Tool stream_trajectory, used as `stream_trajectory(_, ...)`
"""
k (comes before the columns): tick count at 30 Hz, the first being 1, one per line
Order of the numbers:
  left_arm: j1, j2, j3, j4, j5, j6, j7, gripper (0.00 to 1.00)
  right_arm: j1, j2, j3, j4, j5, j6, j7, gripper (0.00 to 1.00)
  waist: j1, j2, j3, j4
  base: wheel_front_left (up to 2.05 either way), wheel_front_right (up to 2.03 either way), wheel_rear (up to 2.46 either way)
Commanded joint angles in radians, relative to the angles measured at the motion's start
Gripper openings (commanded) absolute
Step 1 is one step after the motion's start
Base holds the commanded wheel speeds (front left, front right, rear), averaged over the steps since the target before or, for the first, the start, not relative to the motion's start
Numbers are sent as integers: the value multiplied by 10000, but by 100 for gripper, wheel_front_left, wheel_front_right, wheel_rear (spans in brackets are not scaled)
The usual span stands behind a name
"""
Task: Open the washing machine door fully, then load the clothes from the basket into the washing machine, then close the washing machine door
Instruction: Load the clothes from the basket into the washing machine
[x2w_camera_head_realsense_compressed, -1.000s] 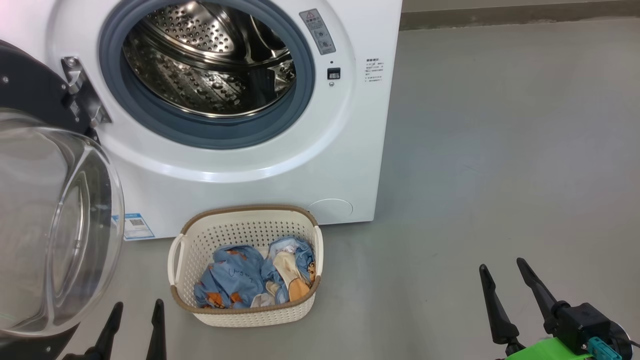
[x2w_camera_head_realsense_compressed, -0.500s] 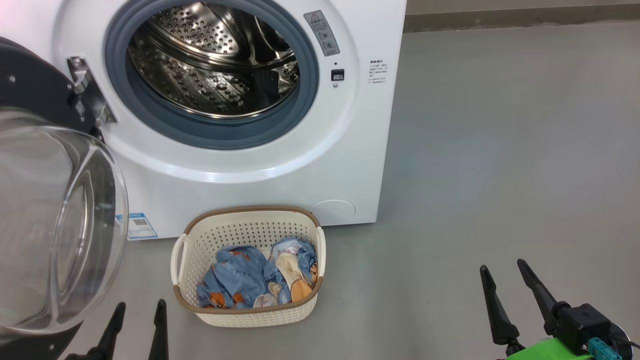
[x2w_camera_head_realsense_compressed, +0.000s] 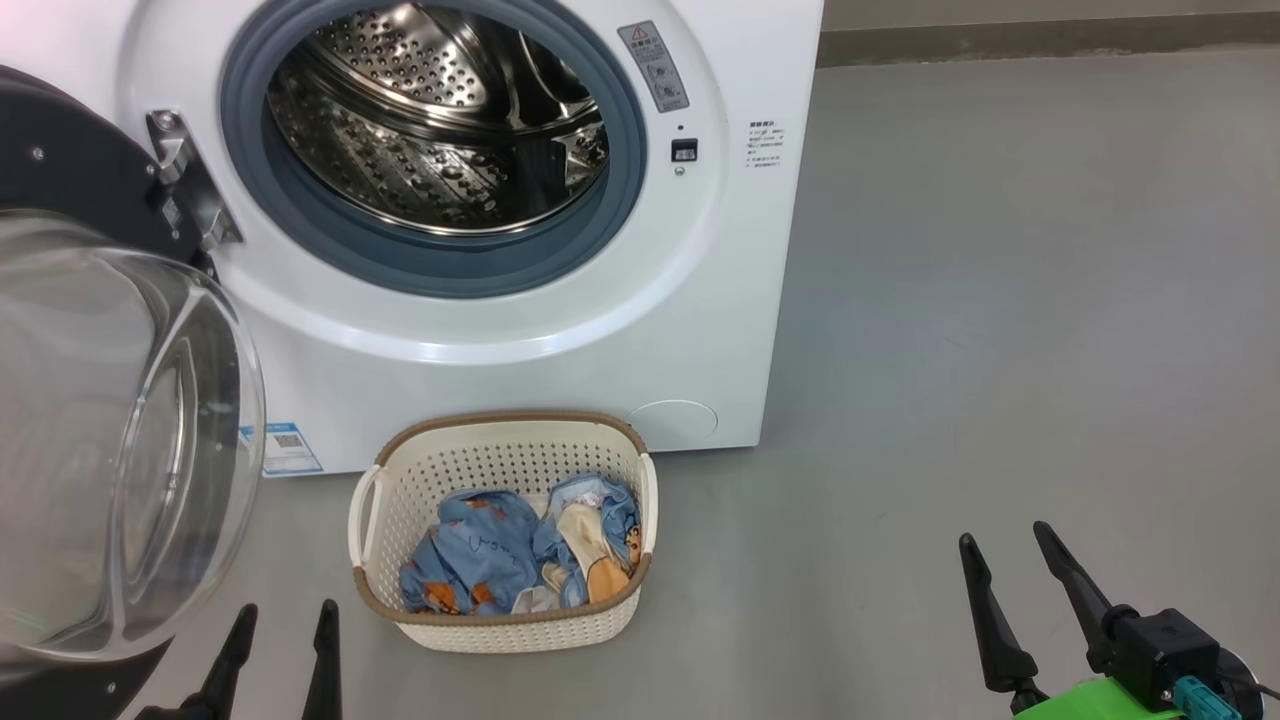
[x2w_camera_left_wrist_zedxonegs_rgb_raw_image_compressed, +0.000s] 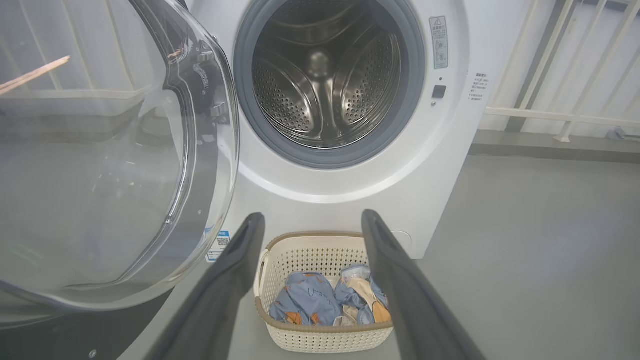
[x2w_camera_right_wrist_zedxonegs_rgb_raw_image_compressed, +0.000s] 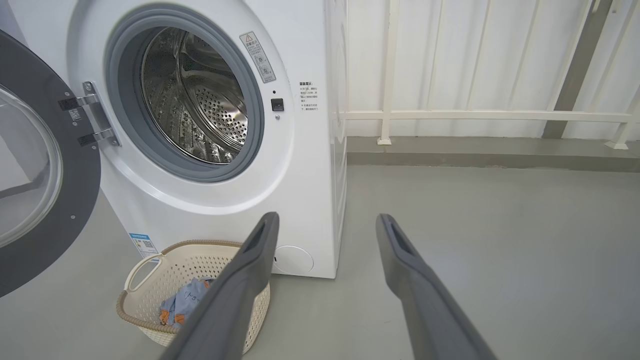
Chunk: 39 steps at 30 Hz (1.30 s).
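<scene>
The door of the washing machine stands swung wide at 9 o'clock of the opening, its glass bowl facing the robot. The first step looks done, and loading is the step in hand. The steel drum looks empty. The basket sits on the floor at 6 o'clock of the opening, just in front of the machine. The clothes, blue and cream, all lie bunched inside it.

The left end effector hangs at 8 o'clock of the basket, near its left handle and close to the door's lower edge. Its fingers are spread and hold nothing. The right end effector is well apart at 3 o'clock, also spread and empty.

The next move probably falls to the left arm. It would reach toward 2 o'clock over the rim, drop into the heap and pinch a fold. The fabric then has to be lifted toward 12 o'clock into the drum, clear of the basket rim and the door glass.
</scene>
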<state>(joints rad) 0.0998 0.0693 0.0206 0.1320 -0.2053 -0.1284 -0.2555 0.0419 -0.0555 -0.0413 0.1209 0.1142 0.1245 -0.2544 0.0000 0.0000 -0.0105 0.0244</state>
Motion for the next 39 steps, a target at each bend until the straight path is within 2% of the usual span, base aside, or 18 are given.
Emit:
stream_trajectory(1,-362,146,322,-215,83,-23,-63,100,-82,-41,224,-198,-90,62,-74,100,0,0,8,13,0,0,0)
stream_trajectory(25,-478,309,140,145,-175,-23,-63,100,-133,-72,164,-88,-26,62,-74,100,0,0,34,153,6,-6,0)
stream_trajectory(39,-574,242,483,-118,63,-9,-63,100,-138,-49,204,-79,-17,62,-74,100,0,0,162,234,152,-152,0)
